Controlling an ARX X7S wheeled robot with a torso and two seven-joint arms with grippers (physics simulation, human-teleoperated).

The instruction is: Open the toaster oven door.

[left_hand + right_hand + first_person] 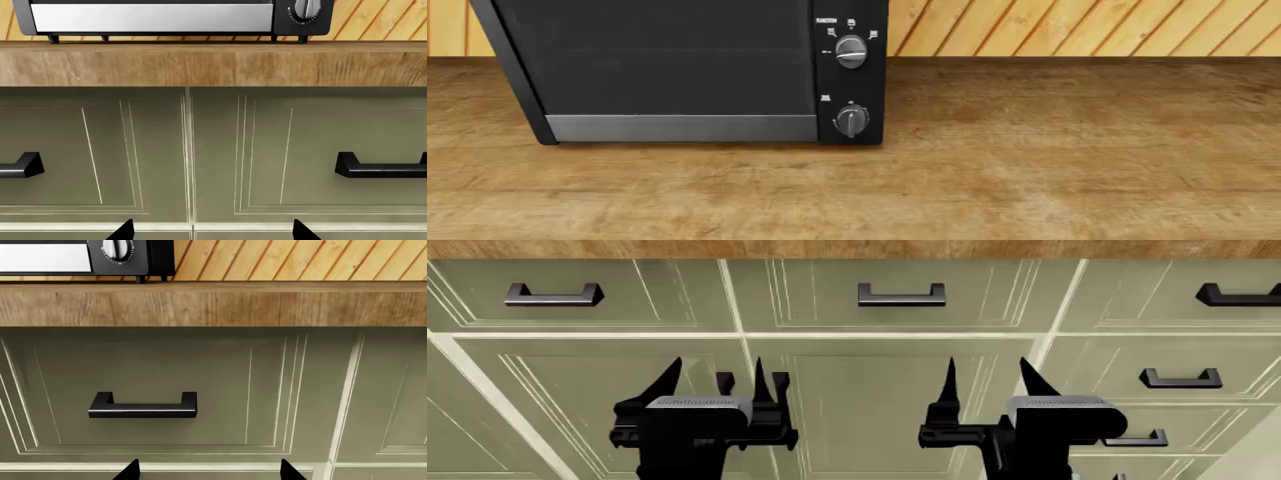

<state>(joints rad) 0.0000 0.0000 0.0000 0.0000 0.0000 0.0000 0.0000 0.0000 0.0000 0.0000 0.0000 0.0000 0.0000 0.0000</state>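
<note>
The black toaster oven stands on the wooden countertop at the back left. Its dark glass door is shut, with a grey strip along its lower edge. Round silver-grey knobs sit on its right side. Its handle is out of view. The oven's lower edge also shows in the left wrist view and the right wrist view. My left gripper and right gripper are both open and empty, low in front of the pale green cabinets, well below the countertop and far from the oven.
The wooden countertop juts out over pale green drawers with black handles. A slatted wooden wall runs behind. In the wrist views, drawer handles face the grippers.
</note>
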